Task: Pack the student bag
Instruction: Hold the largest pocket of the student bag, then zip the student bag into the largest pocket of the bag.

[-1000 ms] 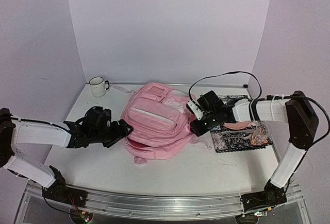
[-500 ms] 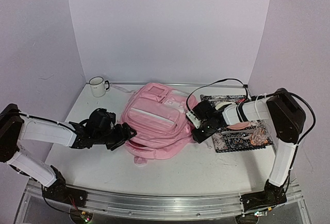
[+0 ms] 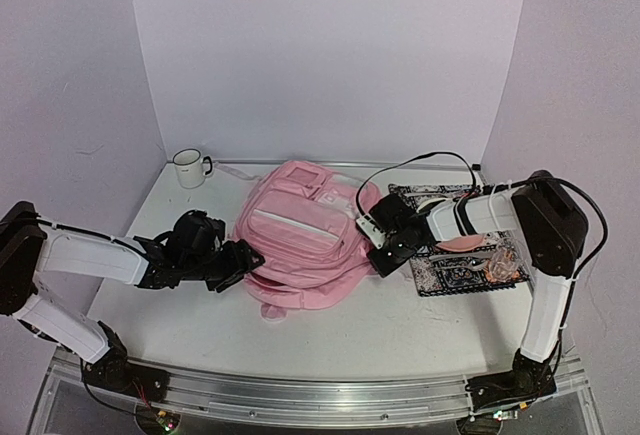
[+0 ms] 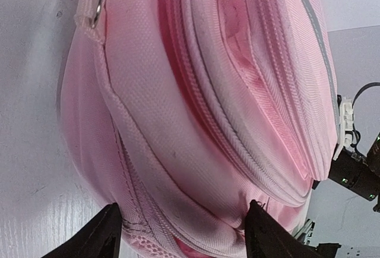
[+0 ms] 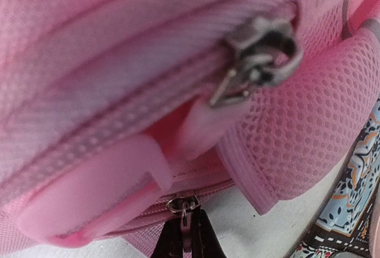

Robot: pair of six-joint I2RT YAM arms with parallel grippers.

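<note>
Zip pull [image 5: 181, 206] half-hidden in right claw [image 5: 185, 231]

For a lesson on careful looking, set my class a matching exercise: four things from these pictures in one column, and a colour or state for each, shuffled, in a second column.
Column one:
1 mug
2 student bag
3 left gripper
4 right gripper

Column two:
a shut on a zip pull
b pink, with zipped pockets
c white, with a handle
d open, fingers either side of the bag's edge

Pairs: 1-c; 2-b; 3-d; 4-a
</note>
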